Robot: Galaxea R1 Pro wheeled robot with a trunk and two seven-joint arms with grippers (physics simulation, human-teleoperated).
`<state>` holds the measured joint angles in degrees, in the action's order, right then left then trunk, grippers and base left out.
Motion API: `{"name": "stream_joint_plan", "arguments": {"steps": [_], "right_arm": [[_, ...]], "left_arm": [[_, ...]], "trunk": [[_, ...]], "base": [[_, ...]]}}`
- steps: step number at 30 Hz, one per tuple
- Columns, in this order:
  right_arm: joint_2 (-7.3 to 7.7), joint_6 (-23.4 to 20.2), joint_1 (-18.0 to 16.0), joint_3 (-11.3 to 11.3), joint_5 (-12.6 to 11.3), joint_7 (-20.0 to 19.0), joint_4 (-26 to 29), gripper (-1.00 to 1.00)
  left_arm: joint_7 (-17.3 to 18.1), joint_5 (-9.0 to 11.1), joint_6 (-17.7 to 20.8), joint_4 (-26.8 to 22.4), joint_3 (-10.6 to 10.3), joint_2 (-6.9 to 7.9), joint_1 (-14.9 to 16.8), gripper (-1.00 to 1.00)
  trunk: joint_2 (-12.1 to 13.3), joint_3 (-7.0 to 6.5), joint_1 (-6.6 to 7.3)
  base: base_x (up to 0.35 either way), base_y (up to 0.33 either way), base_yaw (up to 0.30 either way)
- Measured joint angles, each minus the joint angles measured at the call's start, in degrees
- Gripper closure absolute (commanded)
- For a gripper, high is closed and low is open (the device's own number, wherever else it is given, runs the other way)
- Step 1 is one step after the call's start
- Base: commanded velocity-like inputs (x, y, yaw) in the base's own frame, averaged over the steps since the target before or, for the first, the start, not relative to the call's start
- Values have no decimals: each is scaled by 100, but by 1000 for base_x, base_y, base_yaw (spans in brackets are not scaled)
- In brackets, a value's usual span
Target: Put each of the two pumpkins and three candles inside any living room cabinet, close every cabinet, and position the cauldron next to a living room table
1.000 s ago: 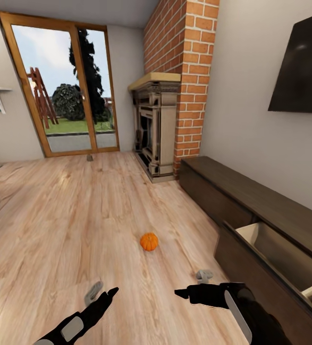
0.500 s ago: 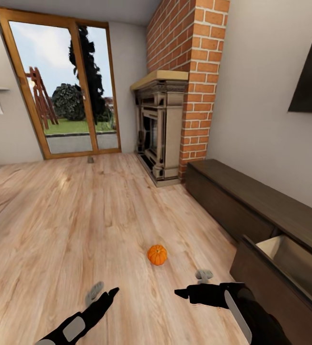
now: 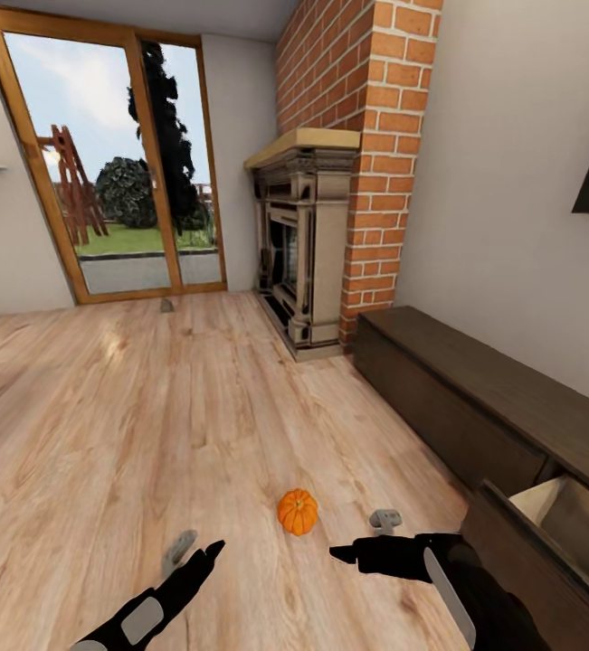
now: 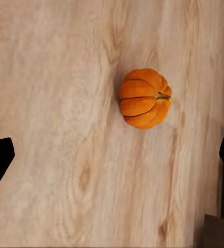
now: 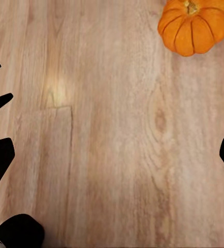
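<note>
The pumpkin (image 3: 298, 511) sits on the plank floor (image 3: 149, 434) just ahead of and between both grippers, well placed for a pickup. The left gripper (image 3: 194, 550) and right gripper (image 3: 359, 541) hover empty, fingers spread wide. Just beside the right gripper, the cabinet (image 3: 475, 425) has a drawer (image 3: 556, 515) standing open, probably to receive it.

Light plank floor (image 3: 131, 425) runs back to a wood-framed glass door (image 3: 104, 163), bright daylight and garden beyond. Red brick chimney (image 3: 366, 136) rises over an ornate grey fireplace (image 3: 303, 244); pale walls (image 3: 502, 181) either side.
</note>
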<state>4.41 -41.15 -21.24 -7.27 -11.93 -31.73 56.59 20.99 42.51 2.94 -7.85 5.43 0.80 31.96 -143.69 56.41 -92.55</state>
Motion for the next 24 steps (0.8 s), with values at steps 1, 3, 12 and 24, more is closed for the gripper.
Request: {"name": "stream_joint_plan", "arguments": {"steps": [1, 3, 12, 24], "right_arm": [[1, -4, 0, 2, 1, 1, -6, -100], [5, -11, -4, 5, 3, 1, -54, -100], [9, -15, -42, 14, -9, 1, -662, -100], [2, -8, -44, -7, -8, -2, -703, -100]], "left_arm": [[0, 0, 0, 0, 0, 0, 0, -100], [0, 0, 0, 0, 0, 0, 0, -100], [1, 0, 0, 0, 0, 1, 0, -100], [0, 2, 0, 0, -7, 9, 1, -100]], "trunk": [[0, 0, 0], [0, 0, 0], [0, 0, 0], [0, 0, -3]], "base": [[331, -123, 0], [331, -123, 0], [322, -103, 0], [105, 76, 0]]}}
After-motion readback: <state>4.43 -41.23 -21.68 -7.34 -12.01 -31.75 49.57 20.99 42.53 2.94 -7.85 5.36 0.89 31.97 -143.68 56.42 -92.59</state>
